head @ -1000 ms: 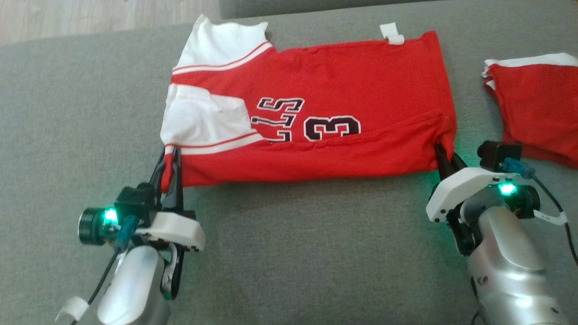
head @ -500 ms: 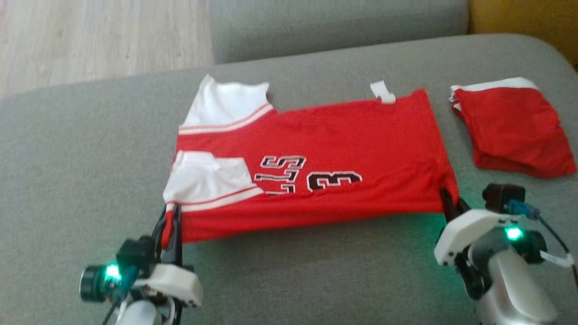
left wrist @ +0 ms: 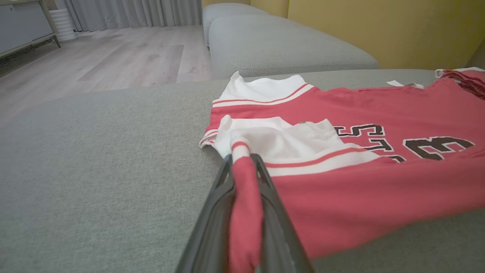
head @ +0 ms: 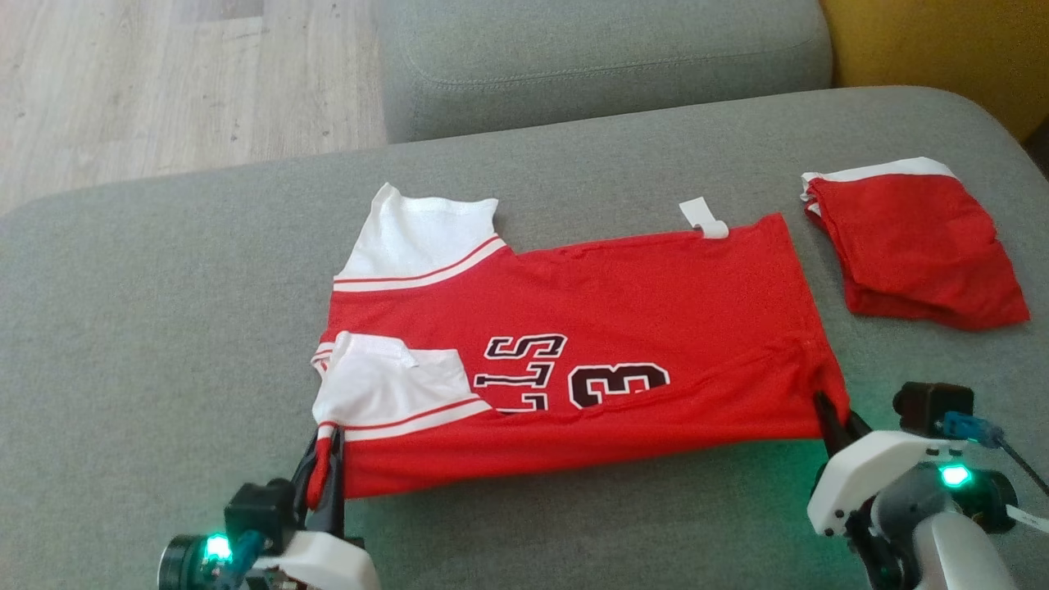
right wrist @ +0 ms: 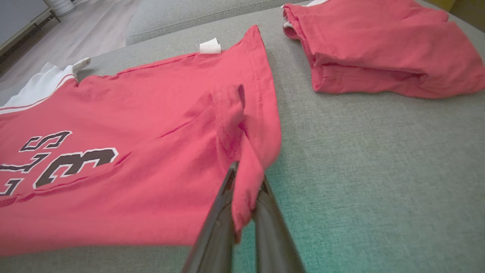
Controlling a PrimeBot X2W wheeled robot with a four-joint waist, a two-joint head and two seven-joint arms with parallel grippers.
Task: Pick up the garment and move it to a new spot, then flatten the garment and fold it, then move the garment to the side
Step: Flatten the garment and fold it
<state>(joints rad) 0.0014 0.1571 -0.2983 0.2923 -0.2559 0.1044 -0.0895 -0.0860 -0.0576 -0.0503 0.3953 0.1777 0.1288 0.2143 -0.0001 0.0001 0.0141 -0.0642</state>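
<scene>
Garment (head: 623, 328): near corners betw. L/R jaws

surface: grey cushion (head: 164, 328) | right side: folded red cloth (head: 918, 246) | beyond: wooden floor (head: 164, 82), yellow wall (head: 942, 41)

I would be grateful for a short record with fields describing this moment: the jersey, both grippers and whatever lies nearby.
surface: grey sofa cushion
garment: red and white jersey, partly folded, number 3 facing up
left gripper: shut on the near corner at the white-sleeve end
right gripper: shut on the near corner at the hem end
label: white tag at the jersey's far edge
nearby: folded red garment, to the right, apart from the jersey
</scene>
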